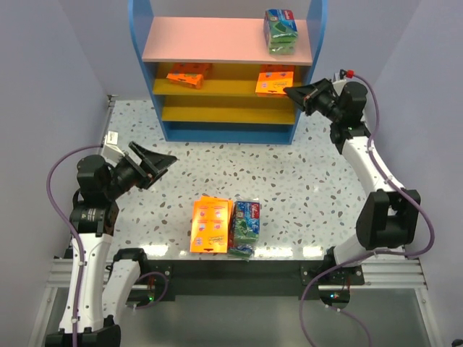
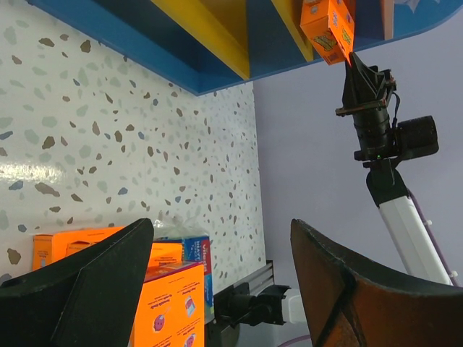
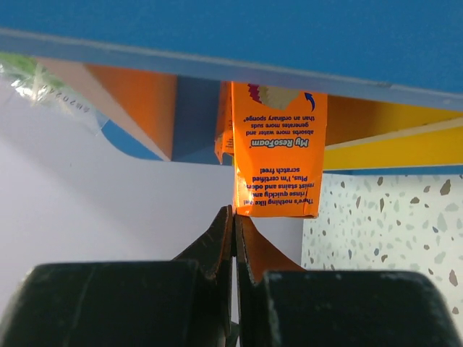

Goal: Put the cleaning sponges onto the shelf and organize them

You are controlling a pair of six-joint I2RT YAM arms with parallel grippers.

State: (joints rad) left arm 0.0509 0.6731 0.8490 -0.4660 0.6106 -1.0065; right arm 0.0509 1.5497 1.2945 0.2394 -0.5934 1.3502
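Observation:
The shelf (image 1: 210,40) stands at the back of the table. Its pink top board bears a green-and-blue sponge pack (image 1: 280,30). The upper yellow board holds orange packs at the left (image 1: 188,74) and at the right (image 1: 275,82). My right gripper (image 1: 289,92) is shut, and its tips touch the near edge of the right orange pack (image 3: 278,159); it also shows in the right wrist view (image 3: 234,211). My left gripper (image 1: 160,163) is open and empty above the table's left side. A stack of orange packs (image 1: 211,225) and a green-and-blue pack (image 1: 246,224) lie near the front edge.
The lower yellow board (image 1: 224,114) shows nothing on it. The speckled table (image 1: 289,181) is walled in by grey panels on both sides. In the left wrist view the orange stack (image 2: 170,303) lies below my open fingers, and the right arm (image 2: 376,130) shows at the shelf.

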